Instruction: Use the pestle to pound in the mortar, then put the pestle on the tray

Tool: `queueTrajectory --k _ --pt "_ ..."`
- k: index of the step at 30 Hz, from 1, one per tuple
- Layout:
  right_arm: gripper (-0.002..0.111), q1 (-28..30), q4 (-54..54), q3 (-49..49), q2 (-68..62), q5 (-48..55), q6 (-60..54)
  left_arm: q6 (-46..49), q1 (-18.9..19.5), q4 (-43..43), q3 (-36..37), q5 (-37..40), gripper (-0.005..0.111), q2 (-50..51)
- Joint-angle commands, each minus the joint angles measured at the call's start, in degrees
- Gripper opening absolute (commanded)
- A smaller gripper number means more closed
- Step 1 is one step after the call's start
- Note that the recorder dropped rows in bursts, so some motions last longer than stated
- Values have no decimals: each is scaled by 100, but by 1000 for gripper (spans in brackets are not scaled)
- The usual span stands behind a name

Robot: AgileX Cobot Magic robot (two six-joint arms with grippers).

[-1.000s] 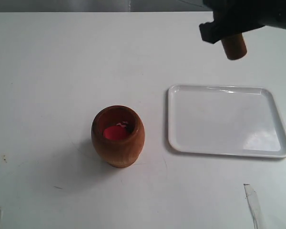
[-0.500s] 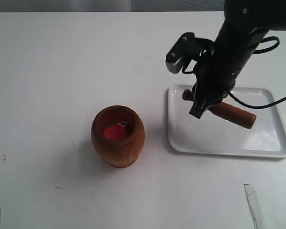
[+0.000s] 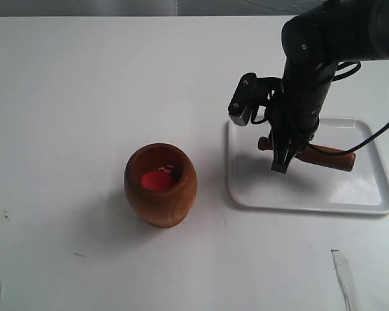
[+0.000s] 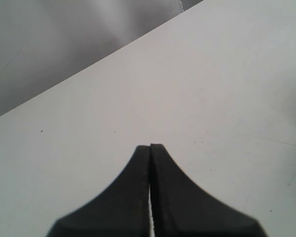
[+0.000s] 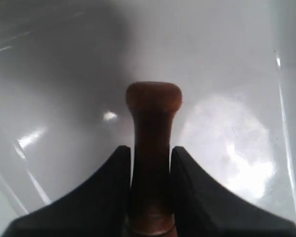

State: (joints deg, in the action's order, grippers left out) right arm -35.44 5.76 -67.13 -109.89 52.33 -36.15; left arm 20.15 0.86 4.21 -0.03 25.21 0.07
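A pale strip (image 3: 343, 275) lies on the white table (image 3: 65, 84).

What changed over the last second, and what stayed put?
The right gripper swung in from the view's top edge and came down over the tray, still clamped on the pestle, now nearly level low over it; contact unclear. The mortar and tray did not move.

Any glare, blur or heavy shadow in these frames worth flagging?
Exterior view: evenly lit, soft glare on the tray, faint shadow left of the mortar. Right wrist view: bright reflections on the tray, pestle knob slightly soft. Left wrist view: the left hand is close and soft-edged.
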Motion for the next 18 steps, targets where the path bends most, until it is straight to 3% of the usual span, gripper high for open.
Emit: queueTrajectory --k 1,4,6,14,18 --pt "40 12 -107 -65 19 104 31 -47 -44 -42 3 -17 0 -7" --pt "71 12 -70 -65 19 146 262 -47 -44 -42 3 -17 0 -7" --pt "82 0 38 -65 30 176 426 -47 -44 -42 3 -17 0 -7" --pt "82 0 814 -65 426 149 924 -47 -44 -42 3 -17 0 -7" --pt "78 0 1557 -65 1291 -335 1927 -47 -44 -42 3 -17 0 -7"
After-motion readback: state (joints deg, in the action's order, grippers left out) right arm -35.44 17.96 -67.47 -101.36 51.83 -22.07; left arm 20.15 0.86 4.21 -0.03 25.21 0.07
